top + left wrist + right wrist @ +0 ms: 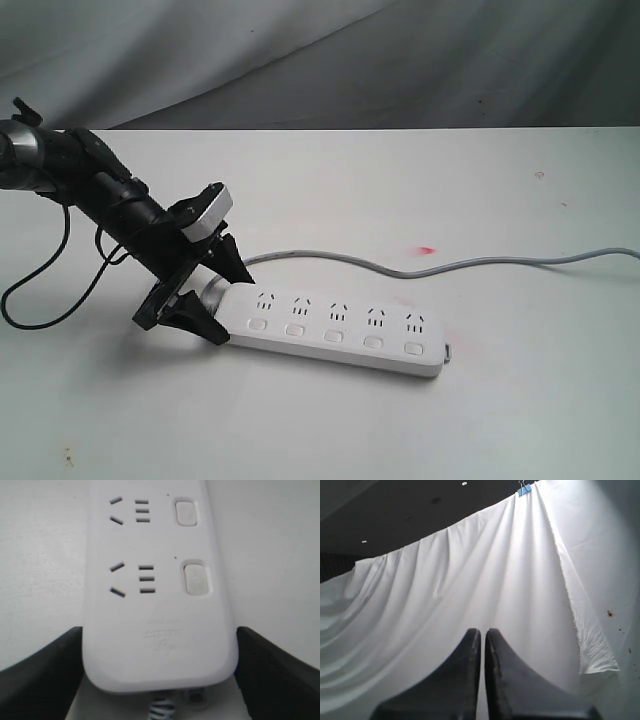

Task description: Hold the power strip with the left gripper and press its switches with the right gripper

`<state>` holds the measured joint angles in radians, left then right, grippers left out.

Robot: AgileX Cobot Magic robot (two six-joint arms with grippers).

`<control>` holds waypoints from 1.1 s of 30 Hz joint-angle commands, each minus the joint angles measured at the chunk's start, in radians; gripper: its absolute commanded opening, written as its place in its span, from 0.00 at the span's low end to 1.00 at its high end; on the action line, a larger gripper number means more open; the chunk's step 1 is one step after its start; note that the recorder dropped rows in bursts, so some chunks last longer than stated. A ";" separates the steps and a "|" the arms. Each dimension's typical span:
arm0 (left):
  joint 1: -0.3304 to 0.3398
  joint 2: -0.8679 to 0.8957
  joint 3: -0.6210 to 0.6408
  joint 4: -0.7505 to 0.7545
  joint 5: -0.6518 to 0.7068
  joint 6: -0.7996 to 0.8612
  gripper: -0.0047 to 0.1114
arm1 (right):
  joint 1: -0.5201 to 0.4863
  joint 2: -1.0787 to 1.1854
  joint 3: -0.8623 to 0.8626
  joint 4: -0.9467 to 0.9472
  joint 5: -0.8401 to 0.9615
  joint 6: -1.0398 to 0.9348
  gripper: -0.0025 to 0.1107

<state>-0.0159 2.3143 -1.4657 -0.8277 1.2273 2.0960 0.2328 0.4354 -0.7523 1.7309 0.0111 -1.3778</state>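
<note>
The white power strip [320, 347] lies flat on the white table [500, 420], its grey cord [480, 262] running off to the right. A row of white switches [335, 336] sits below the sockets. My left gripper [233, 307] straddles the strip's left end, one black finger against each long side. In the left wrist view the strip [155, 620] fills the span between the fingers [45, 670], with two switches [197, 578] in sight. My right gripper [483, 631] is shut on nothing and faces draped white cloth; it is out of the exterior view.
A small red mark [427, 248] lies on the table beyond the strip. A loose black cable [40, 300] hangs from the left arm at the table's left edge. Grey cloth [400, 60] forms the backdrop behind the table.
</note>
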 commanded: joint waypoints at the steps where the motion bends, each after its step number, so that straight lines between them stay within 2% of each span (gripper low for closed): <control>1: 0.001 -0.007 -0.006 -0.003 -0.006 -0.002 0.43 | -0.002 -0.021 -0.013 0.014 -0.011 0.000 0.05; 6: 0.001 -0.007 -0.006 -0.003 -0.006 -0.002 0.43 | -0.002 -0.032 -0.013 0.014 -0.011 0.000 0.05; 7: 0.001 -0.007 -0.006 -0.003 -0.006 -0.002 0.43 | -0.002 -0.032 -0.013 0.014 -0.163 -0.088 0.05; 8: 0.001 -0.007 -0.006 -0.003 -0.006 -0.002 0.43 | -0.002 -0.032 -0.013 0.014 -0.160 -0.064 0.05; 11: 0.001 -0.007 -0.006 -0.003 -0.006 -0.002 0.43 | -0.002 -0.032 -0.013 -0.174 -0.133 0.200 0.05; 14: 0.001 -0.007 -0.006 -0.003 -0.006 -0.002 0.43 | -0.002 -0.032 -0.013 -0.551 -0.066 0.625 0.05; 15: 0.001 -0.007 -0.006 -0.003 -0.006 -0.002 0.43 | -0.002 -0.032 -0.013 -0.729 -0.038 0.815 0.05; 18: 0.001 -0.007 -0.006 -0.003 -0.006 -0.002 0.43 | -0.002 -0.032 -0.013 -1.065 0.052 1.183 0.05; 21: 0.001 -0.007 -0.006 -0.003 -0.006 -0.002 0.43 | -0.002 -0.032 -0.013 -1.277 0.155 1.389 0.05; 27: 0.001 -0.007 -0.006 -0.003 -0.006 -0.002 0.43 | -0.002 -0.032 -0.013 -1.438 0.338 1.485 0.05; 33: 0.001 -0.007 -0.006 -0.003 -0.006 -0.002 0.43 | -0.002 -0.032 -0.013 -1.482 0.393 1.343 0.05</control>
<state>-0.0159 2.3143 -1.4657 -0.8277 1.2254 2.0960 0.2328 0.4058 -0.7623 0.2779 0.3772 0.0485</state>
